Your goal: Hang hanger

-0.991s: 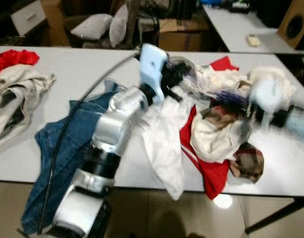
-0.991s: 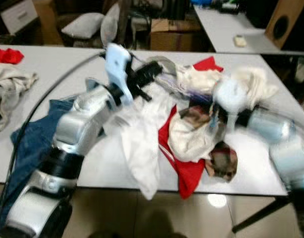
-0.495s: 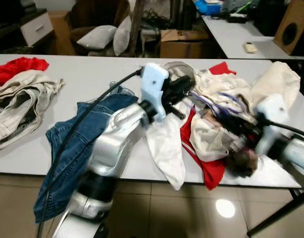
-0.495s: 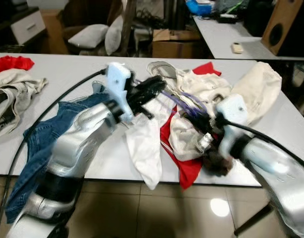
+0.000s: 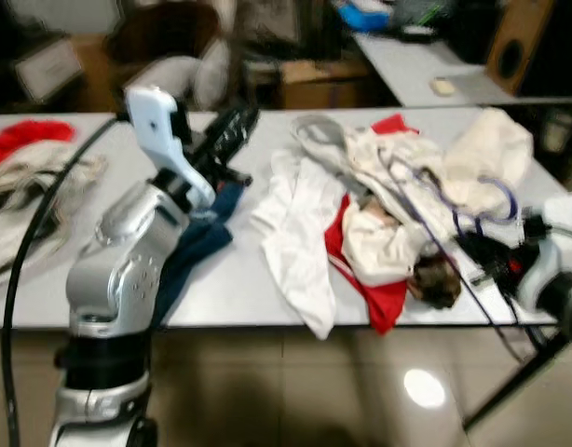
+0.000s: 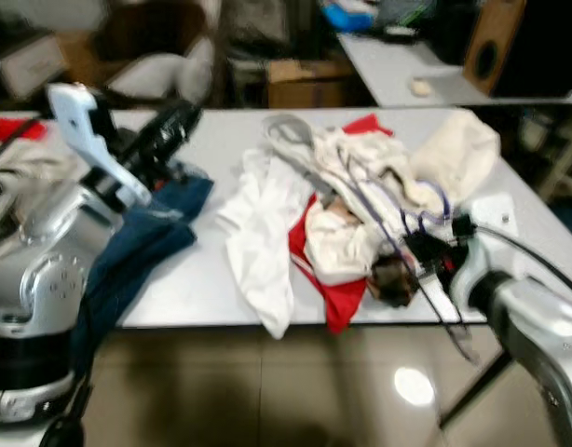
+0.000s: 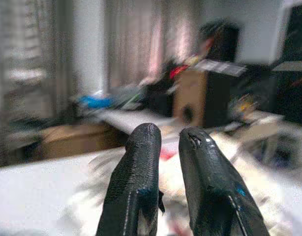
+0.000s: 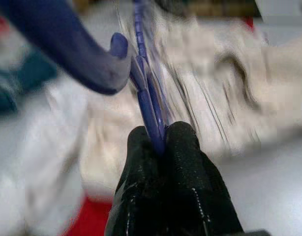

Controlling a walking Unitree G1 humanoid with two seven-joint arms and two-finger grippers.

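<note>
A thin purple-blue wire hanger (image 5: 424,197) lies across the heap of cream clothes (image 5: 398,163) on the white table (image 5: 221,289), its hook (image 5: 498,197) curling up at the right. My right gripper (image 5: 486,253) is at the table's front right edge, shut on the hanger's wires (image 8: 146,105) just below the hook (image 8: 89,61). My left gripper (image 5: 241,119) is raised over the table's left part, above the jeans (image 5: 197,244). In the left wrist view its fingers (image 7: 141,167) stand almost together with nothing between them.
A white garment (image 5: 300,244) and a red one (image 5: 384,300) hang over the table's front edge beside a brown patterned cloth (image 5: 438,279). Red and beige clothes (image 5: 25,163) lie far left. Behind stand a second table (image 5: 426,79), a speaker (image 5: 514,42), a box and cushions.
The camera has shifted. My left arm swung left, away from the white garment, which now lies on the table. My right gripper drew back to the right with the hanger.
</note>
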